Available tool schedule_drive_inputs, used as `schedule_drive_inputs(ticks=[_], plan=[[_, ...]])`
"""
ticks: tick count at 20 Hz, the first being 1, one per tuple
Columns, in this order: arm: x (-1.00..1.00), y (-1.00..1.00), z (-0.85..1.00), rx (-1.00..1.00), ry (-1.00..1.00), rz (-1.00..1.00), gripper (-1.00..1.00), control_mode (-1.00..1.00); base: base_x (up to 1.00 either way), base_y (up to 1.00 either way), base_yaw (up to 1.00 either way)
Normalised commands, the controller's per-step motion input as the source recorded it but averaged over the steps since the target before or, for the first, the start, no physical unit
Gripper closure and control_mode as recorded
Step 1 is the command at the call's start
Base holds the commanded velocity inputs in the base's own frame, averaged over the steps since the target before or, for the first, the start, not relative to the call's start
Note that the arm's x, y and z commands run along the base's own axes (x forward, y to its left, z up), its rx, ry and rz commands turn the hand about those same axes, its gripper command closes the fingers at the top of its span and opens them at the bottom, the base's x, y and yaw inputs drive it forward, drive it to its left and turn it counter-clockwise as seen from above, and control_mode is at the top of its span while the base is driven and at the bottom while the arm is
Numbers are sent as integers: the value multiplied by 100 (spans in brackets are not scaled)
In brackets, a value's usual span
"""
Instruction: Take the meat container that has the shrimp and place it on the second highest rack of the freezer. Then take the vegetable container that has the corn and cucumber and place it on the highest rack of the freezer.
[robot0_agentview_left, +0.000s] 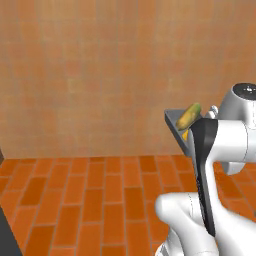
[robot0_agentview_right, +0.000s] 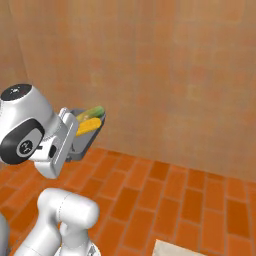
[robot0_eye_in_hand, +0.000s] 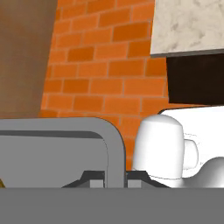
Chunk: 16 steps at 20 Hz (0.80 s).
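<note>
the gripper (robot0_eye_in_hand: 116, 177) is clamping the rim of a grey tray (robot0_agentview_right: 82, 142), carrying the corn (robot0_agentview_right: 88, 126) and cucumber (robot0_agentview_right: 93, 112) at mid-left of the right base view. a brick wall (robot0_agentview_left: 100, 70) is filling the background, tiled floor (robot0_agentview_left: 100, 200) below.

Both base views face the brick wall (robot0_agentview_left: 100, 75); hand view looks floorward.

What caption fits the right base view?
White arm carries grey tray with yellow corn cob and green cucumber.
</note>
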Motion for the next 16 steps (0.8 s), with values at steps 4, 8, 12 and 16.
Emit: schedule_drive_inputs(ticks=[4, 8, 12, 16], plan=[[0, 0, 0, 0, 0, 0, 100, 100, 78, -31, 32], [0, 0, 0, 0, 0, 0, 100, 100, 4, -31, 94], [0, 0, 0, 0, 0, 0, 100, 100, 0, -19, 100], [0, 0, 0, 0, 0, 0, 100, 100, 0, -11, 100]])
